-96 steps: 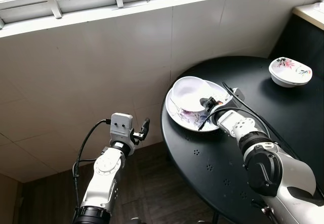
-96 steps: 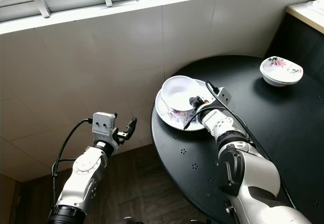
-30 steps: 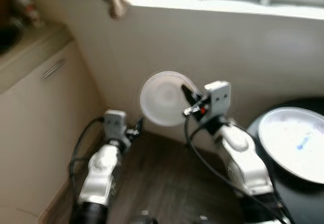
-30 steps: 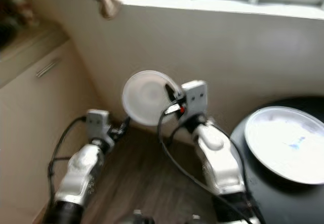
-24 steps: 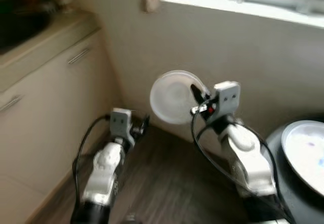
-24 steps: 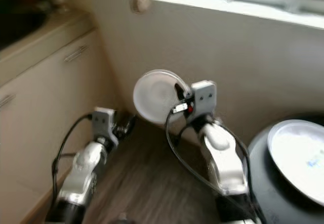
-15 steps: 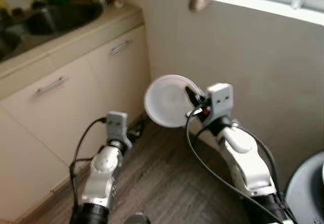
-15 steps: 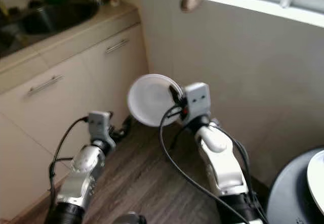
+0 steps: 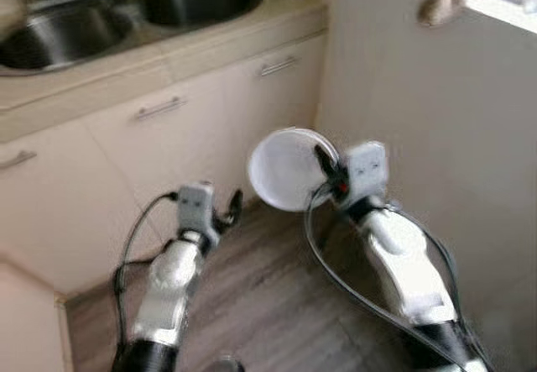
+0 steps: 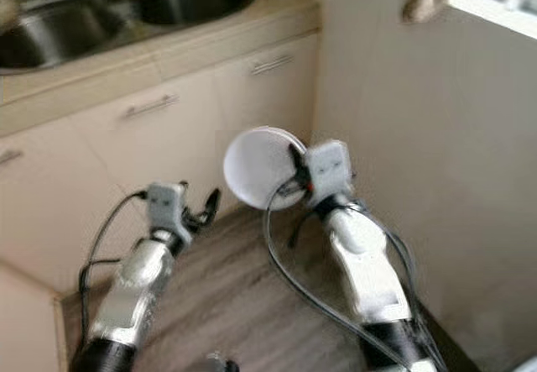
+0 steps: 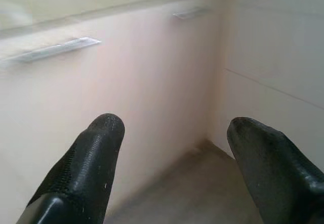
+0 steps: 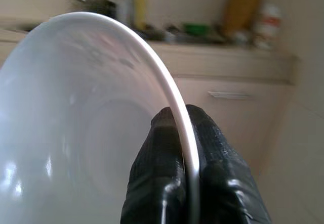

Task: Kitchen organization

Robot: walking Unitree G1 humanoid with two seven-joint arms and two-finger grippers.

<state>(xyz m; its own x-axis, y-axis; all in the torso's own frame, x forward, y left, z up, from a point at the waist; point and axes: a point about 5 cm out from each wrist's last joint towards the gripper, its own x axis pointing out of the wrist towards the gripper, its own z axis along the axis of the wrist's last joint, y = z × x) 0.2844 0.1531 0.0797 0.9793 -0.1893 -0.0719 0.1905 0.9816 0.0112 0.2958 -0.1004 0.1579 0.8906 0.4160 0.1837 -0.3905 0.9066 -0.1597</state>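
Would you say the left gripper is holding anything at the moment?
No, the left gripper is open, with cabinet doors and floor visible between its fingers.

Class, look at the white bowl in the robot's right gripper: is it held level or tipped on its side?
Tipped on its side. The white bowl stands on edge, its rim pinched by the right gripper.
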